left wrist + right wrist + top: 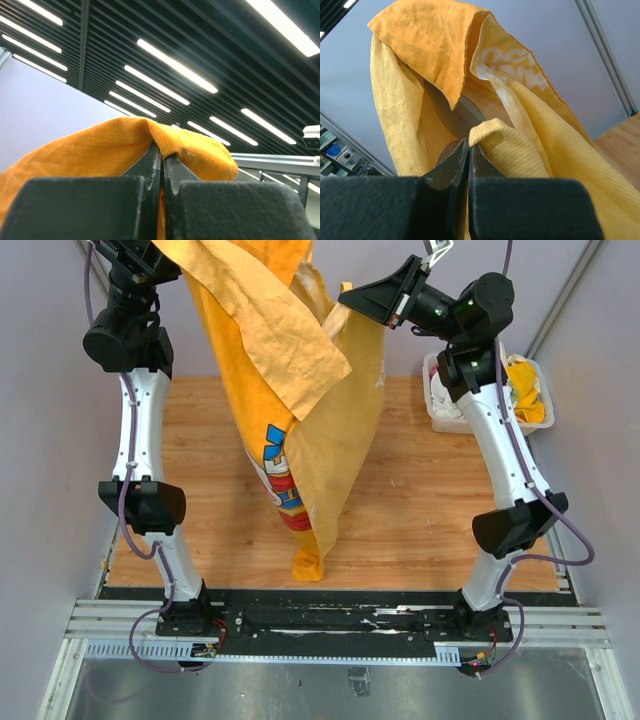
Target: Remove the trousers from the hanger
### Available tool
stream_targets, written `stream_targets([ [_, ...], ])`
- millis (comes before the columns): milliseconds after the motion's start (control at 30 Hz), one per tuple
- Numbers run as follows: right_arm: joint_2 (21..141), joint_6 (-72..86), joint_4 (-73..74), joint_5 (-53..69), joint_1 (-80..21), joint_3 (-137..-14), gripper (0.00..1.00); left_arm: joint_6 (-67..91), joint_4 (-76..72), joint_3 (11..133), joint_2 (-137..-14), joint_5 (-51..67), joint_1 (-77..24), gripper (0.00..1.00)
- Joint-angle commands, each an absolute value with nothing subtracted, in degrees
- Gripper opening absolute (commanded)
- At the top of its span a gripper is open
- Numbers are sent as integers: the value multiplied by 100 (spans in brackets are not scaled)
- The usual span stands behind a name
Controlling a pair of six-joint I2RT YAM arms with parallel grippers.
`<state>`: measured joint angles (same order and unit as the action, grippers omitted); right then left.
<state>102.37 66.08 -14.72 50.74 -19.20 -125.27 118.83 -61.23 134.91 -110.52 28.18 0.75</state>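
The orange-yellow trousers [310, 410] hang lifted above the wooden table [420, 500], their printed leg trailing down to the tabletop near the front. My left gripper [162, 156] is shut on a fold of the orange cloth [115, 145] high at the top left. My right gripper [347, 297] is shut on a ribbed yellow fold [515, 150] at the trousers' right edge. In the right wrist view a brown curved piece [462, 117] shows inside the cloth; it may be the hanger. A metal camera bracket pokes up above my right wrist.
A white bin [436, 422] holding white and yellow cloths stands at the table's back right, beside my right arm. Pale walls close in on both sides. A black rail [330, 620] runs along the near edge.
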Motion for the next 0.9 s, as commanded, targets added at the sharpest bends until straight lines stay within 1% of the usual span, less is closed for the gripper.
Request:
stream_targets([
  [0, 10378, 6668, -1652, 5018, -2097, -13095, 1, 12923, -5929, 13743, -10905, 2420, 202, 0],
  [133, 10400, 6718, -1667, 5086, -2065, -13102, 1, 12552, -5592, 13876, -10914, 2513, 189, 0],
  [233, 10075, 6791, -1898, 5058, -1866, -12585, 1, 12392, -5544, 13662, -10856, 2575, 94, 0],
  [333, 9674, 7008, -2345, 5011, -1505, -11864, 1, 12443, -5785, 13394, -10848, 2599, 3, 0],
  [433, 9374, 7072, -2482, 5035, -1211, -11388, 1, 12398, -6055, 12993, -10783, 2642, -150, 0],
  [633, 8899, 7114, -2708, 5078, -777, -10499, 1, 11938, -6144, 12269, -10724, 2717, -778, 0],
  [867, 8327, 7203, -2868, 5217, -36, -9639, 0, 11902, -6084, 12830, -11523, 2666, -1395, 0],
])
